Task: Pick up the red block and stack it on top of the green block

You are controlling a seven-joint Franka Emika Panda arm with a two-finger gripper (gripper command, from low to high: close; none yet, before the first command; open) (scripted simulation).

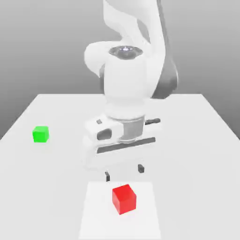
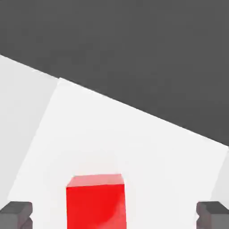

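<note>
The red block (image 1: 124, 198) sits on a lighter white square patch (image 1: 96, 211) near the table's front edge. In the hand view the red block (image 2: 95, 201) lies between the two dark fingertips (image 2: 16, 214), apart from both. My gripper (image 1: 124, 173) hangs open just above and behind the red block, with nothing in it. The green block (image 1: 41, 134) rests on the table at the exterior view's left, well away from the gripper.
The white table (image 1: 197, 140) spreads to both sides of the arm. Its front edge (image 2: 134, 107) runs close beyond the red block, with dark floor past it. The arm's white body rises at the table's middle.
</note>
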